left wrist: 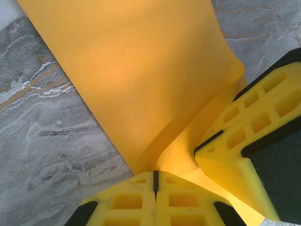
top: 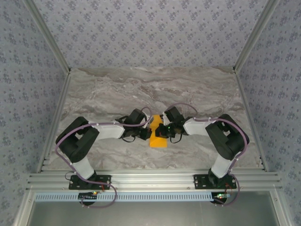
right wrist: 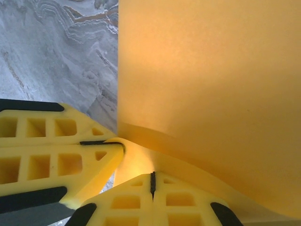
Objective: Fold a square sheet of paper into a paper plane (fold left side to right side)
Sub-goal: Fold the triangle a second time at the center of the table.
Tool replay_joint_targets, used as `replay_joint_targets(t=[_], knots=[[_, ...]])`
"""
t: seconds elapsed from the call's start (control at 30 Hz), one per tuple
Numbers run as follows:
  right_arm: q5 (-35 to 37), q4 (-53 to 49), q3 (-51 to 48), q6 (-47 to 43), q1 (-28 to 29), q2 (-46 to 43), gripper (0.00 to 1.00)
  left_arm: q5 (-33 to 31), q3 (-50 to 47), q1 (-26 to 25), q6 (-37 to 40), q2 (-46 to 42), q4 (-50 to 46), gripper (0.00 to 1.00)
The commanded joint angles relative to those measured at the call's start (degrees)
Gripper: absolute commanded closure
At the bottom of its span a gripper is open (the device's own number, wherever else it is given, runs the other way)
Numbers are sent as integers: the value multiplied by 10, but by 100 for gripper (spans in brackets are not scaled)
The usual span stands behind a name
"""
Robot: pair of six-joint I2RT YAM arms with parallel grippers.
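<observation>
The square sheet of paper [top: 158,140] is plain orange-yellow and lies at mid-table between my two arms, one edge lifted and curling over the flat part. In the left wrist view the sheet [left wrist: 141,70] rises from the marble to my left gripper [left wrist: 155,181], whose yellow jaws are shut on its raised edge. My right gripper [left wrist: 209,143] pinches the same edge close beside it. From the right wrist, the sheet [right wrist: 211,80] bends up to my right gripper [right wrist: 152,181], shut on it, with my left gripper [right wrist: 101,142] at the left. In the top view, the left gripper [top: 148,127] and right gripper [top: 162,130] meet over the paper.
Grey-veined marble tabletop [top: 141,89] stretches open behind the paper and to both sides. Patterned walls with metal frame rails [top: 56,117] bound the table left, right and back. The arm bases [top: 89,181] sit on the near rail.
</observation>
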Motion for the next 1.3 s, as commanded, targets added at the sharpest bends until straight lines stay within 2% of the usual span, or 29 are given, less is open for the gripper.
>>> replay_joint_targets(t=[0.0, 0.47, 0.67, 0.97, 1.07, 1.27], knots=[[16, -34, -3, -9, 3, 16, 98, -6, 8, 0, 12, 17, -27, 100], [32, -88, 8, -13, 5, 36, 98, -5, 15, -1, 10, -6, -36, 100], [34, -102, 11, -14, 6, 48, 98, -14, 28, -2, 12, -36, -62, 90], [45, -117, 12, -14, 7, 46, 98, -39, 15, 2, -1, -128, -95, 74], [46, -120, 15, -15, 7, 45, 98, -6, -9, 1, -28, -159, -79, 74], [51, -129, 18, -16, 8, 39, 98, 96, -81, -3, -114, -172, 18, 78]])
